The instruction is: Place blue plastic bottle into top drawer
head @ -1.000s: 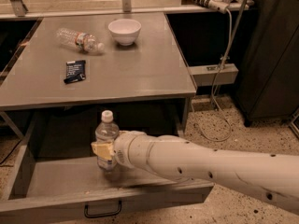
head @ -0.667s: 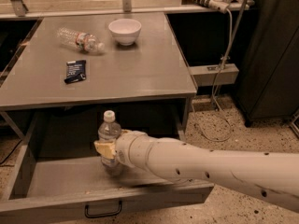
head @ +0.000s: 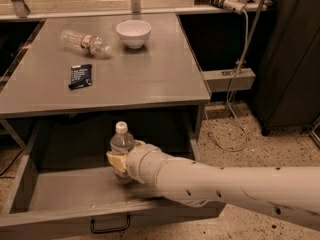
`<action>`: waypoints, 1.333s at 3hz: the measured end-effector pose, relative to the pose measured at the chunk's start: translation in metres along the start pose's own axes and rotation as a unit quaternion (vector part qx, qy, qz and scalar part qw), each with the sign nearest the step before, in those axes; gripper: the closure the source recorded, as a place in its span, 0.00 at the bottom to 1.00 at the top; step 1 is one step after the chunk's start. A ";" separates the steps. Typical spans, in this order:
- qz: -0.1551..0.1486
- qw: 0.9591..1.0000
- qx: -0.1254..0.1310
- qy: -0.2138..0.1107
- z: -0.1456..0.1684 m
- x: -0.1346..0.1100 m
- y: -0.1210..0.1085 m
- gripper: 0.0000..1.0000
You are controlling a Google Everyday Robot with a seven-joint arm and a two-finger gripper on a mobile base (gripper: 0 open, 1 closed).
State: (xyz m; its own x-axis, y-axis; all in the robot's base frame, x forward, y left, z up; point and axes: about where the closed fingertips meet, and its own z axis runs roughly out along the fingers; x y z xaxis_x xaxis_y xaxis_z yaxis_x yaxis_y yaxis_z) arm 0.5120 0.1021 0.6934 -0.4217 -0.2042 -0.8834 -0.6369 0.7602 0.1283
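Gripper (head: 119,160) w/ bottle (head: 121,142) edged right in drawer (head: 75,219).

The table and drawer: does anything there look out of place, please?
Only the other bottle, lying on its side on the table. The gripper holds the blue plastic bottle upright in the open top drawer.

Grey table (head: 150,79), upper left of frame. On it: clear bottle (head: 85,42) on side at top left, white bowl (head: 133,33) right of it, dark packet (head: 80,76) lower left. Gripper (head: 120,160) below, clasping blue plastic bottle (head: 121,140) in top drawer (head: 65,189).
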 end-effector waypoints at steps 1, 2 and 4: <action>0.002 1.000 0.029 -0.005 -0.001 0.007 -0.005 1.00; 0.006 0.998 0.060 -0.005 -0.009 0.013 -0.007 1.00; 0.010 0.997 0.082 0.001 -0.017 0.018 -0.006 0.83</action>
State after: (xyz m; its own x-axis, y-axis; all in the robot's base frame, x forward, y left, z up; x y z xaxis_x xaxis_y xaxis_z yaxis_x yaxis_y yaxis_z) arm 0.4970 0.0837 0.6842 -0.4348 -0.1887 -0.8805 -0.5149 0.8543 0.0712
